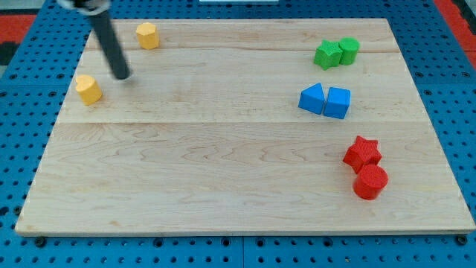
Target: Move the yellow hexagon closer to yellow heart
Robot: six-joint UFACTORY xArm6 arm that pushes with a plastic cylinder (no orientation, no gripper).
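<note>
**A:** Where is your rod right now?

**B:** My tip (pixel 122 76) rests on the wooden board (pixel 223 171), between the two yellow blocks. It touches neither. There is no pincer on this arm, only a straight dark rod with a smooth matte look, so nothing opens, closes or holds anything.

**A:** And the yellow pieces?

**B:** One yellow block (pixel 147 35) sits near the view's top, just right of the rod. The other yellow block (pixel 88 89) lies lower, near the board's left edge. Both look faceted from here; I cannot tell which is the hexagon and which the heart.

**A:** What else is on the board?

**B:** At the view's right, a green star-like block (pixel 326 55) touches a green cylinder (pixel 348 50). Below them a blue triangular block (pixel 312 98) sits against a blue cube (pixel 338 103). Lower still, a red star (pixel 362 152) touches a red cylinder (pixel 370 182).

**A:** Surfaces?

**B:** The board is pale wood with fine grain and lengthwise plank seams. It lies on a blue pegboard (pixel 22 45) with rows of holes. The blocks look plain, single-coloured.

**A:** Any writing?

**B:** None that I can read.
</note>
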